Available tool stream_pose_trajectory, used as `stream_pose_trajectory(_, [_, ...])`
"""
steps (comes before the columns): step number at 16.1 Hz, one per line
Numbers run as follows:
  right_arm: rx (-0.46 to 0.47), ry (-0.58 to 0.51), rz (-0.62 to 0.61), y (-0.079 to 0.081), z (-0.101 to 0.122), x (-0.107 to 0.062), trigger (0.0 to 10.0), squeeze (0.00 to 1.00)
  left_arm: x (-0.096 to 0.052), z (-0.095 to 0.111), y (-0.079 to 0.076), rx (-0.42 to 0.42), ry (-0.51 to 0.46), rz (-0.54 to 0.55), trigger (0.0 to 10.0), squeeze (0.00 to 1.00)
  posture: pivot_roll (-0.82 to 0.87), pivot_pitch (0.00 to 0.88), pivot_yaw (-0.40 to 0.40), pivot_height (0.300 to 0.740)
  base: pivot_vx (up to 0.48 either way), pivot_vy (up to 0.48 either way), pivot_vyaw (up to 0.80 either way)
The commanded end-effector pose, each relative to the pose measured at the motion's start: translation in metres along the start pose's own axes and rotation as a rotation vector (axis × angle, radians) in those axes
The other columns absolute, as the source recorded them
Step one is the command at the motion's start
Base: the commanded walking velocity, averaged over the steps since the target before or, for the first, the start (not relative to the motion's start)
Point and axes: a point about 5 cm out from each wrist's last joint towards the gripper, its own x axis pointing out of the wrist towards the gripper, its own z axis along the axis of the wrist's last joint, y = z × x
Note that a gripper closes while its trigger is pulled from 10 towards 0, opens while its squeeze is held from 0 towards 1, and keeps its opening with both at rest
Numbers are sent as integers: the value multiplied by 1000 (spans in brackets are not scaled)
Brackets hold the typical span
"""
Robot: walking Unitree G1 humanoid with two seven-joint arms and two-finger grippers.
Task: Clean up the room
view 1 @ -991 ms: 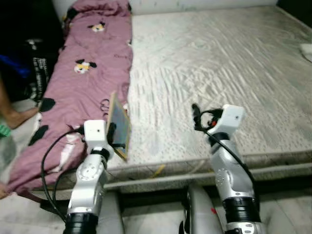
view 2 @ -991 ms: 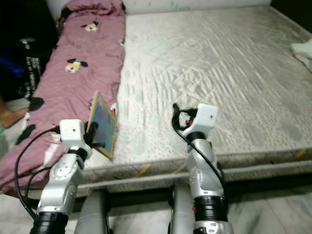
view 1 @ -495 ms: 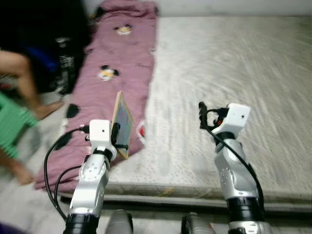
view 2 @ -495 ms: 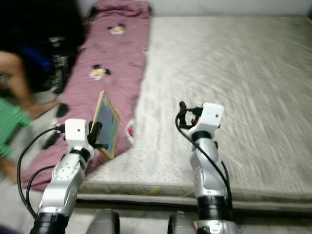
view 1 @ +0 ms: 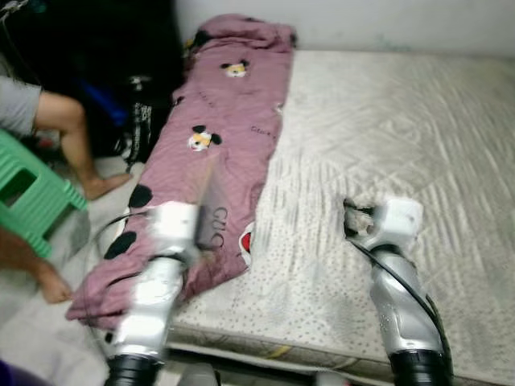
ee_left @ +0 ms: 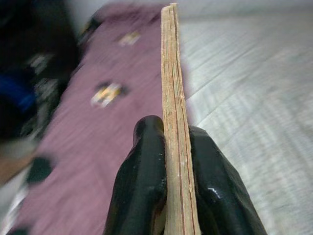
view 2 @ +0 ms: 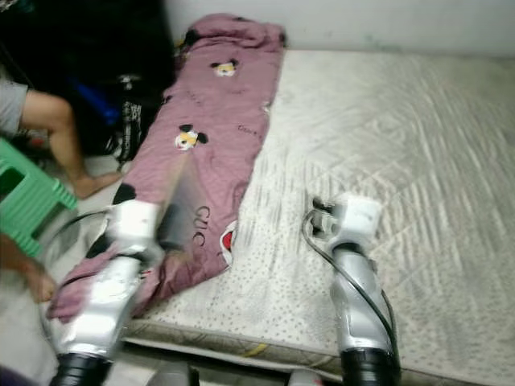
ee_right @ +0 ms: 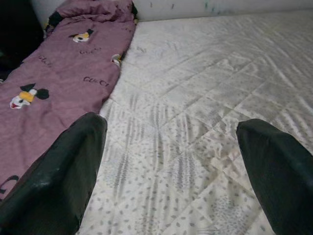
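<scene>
My left gripper [ee_left: 168, 147] is shut on a thin wooden board, held upright and edge-on above the pink blanket [view 1: 217, 137]. In the eye views the board [view 1: 211, 197] and the left arm are blurred. The pink cartoon-print blanket lies along the left side of the grey-white mattress [view 1: 402, 137] and hangs over its edge. My right gripper [view 1: 348, 219] stands open over the mattress near its front edge, with nothing between its fingers [ee_right: 73, 166].
A person's bare legs [view 1: 76, 149] and a green plastic stool [view 1: 28, 201] are on the floor at the left. Dark bags [view 1: 121, 88] stand by the wall beside the bed. A white wall [view 1: 386, 20] runs behind the mattress.
The camera has swung left and back, bringing the person, stool and floor into sight. The left arm still holds the wooden board, now blurred. The right gripper has moved up and turned a little.
</scene>
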Motion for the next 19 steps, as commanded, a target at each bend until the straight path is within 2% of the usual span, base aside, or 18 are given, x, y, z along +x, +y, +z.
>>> stream_pose_trajectory(1, [4,-30,84,25,7,3,10000,0,-7,-5,26,13,17,87,10000,0,30,0,35,740,0,0,0])
stream_pose_trajectory(3, [-2,-28,88,24,7,3,10000,0,-7,-5,27,12,9,104,10000,0,31,0,29,740,0,0,0])
stream_pose_trajectory(4, [-9,-30,95,24,7,4,10000,0,-6,-4,27,49,2,123,10000,0,30,0,28,740,0,0,0])
stream_pose_trajectory(5, [-9,-31,96,24,7,4,10000,0,-6,-3,25,53,1,119,10000,0,30,0,30,740,0,0,0])
stream_pose_trajectory(7, [-6,-34,94,25,7,5,10000,0,-9,-11,19,1,31,19,10000,0,26,0,39,740,0,0,0])
stream_pose_trajectory(8, [-1,-34,90,25,7,5,10000,0,-10,-15,19,37,51,18,10000,0,20,0,46,740,0,0,0])
stream_pose_trajectory(19, [8,-27,81,25,6,5,10000,0,-9,-16,18,36,56,16,10000,0,16,0,51,740,0,0,0])
